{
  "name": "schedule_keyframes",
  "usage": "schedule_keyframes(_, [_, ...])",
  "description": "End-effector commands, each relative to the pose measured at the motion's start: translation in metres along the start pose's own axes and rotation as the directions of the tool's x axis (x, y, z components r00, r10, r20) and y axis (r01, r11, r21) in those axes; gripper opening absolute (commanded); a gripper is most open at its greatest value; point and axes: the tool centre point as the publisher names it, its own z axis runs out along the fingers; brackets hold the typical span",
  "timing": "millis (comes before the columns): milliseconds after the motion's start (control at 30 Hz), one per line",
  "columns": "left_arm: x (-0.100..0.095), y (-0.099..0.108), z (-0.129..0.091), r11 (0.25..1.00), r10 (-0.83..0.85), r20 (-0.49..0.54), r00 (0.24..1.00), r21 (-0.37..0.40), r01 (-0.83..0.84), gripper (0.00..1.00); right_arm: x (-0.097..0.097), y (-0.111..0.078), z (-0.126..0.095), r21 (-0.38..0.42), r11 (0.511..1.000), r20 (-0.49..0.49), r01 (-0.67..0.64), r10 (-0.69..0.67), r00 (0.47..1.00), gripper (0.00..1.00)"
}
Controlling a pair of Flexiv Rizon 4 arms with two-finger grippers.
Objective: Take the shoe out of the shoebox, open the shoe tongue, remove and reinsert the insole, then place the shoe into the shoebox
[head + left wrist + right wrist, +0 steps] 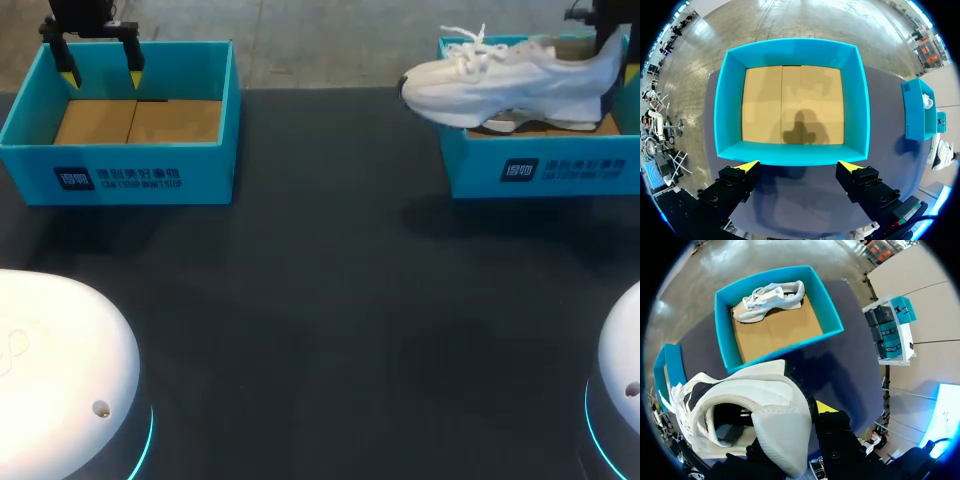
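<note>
Shoe (510, 85) in the air over the right shoebox (540, 172), sole down, long axis running across the table: heel at the right gripper (790, 427), toe out past the box's inner wall, pointing toward the middle. Gripper pinching the heel collar, with one yellow fingertip (826, 407) showing just outside the heel and the other hidden by the shoe. Below, in the right wrist view, a second shoe (767, 300) lying along one wall of that same box on its cardboard floor.

Left gripper (797, 167) well apart from all this, fingers spread with nothing between them, hanging over the near side of the left shoebox (120, 178).

Likely next: set the shoe down toe-first toward the middle, on the right arm alone, the left being too far off to help with the tongue yet. Landing ground the dark, flat, matte table (320, 320) between the two boxes, which stand well apart.
</note>
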Motion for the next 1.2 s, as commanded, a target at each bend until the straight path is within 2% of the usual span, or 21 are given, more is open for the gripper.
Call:
schedule_keyframes(33, [0.0,0.0,0.0,1.0,0.0,0.001,1.0,0.0,0.0,1.0,-0.005,-0.03,0.006,-0.047,0.998,-0.038,-0.03,0.028,0.999,0.0])
schedule_keyframes(433, [0.0,0.0,0.0,1.0,0.0,0.001,1.0,0.0,0.0,1.0,0.017,-0.095,0.021,-0.063,0.997,-0.015,-0.047,0.046,0.999,0.0])
schedule_keyframes(600, [0.0,0.0,0.0,1.0,0.0,0.001,1.0,0.0,0.0,1.0,0.033,-0.116,0.031,-0.062,0.996,-0.02,-0.058,0.057,0.998,0.0])
schedule_keyframes(667, [0.0,0.0,0.0,1.0,0.0,0.001,1.0,0.0,0.0,1.0,0.038,-0.122,0.036,-0.061,0.996,0.009,-0.065,0.065,0.998,0.0])
schedule_keyframes(1200, [0.0,0.0,0.0,1.0,0.0,0.001,1.0,0.0,0.0,1.0,0.038,-0.122,0.036,-0.061,0.996,0.009,-0.065,0.065,0.998,0.0])
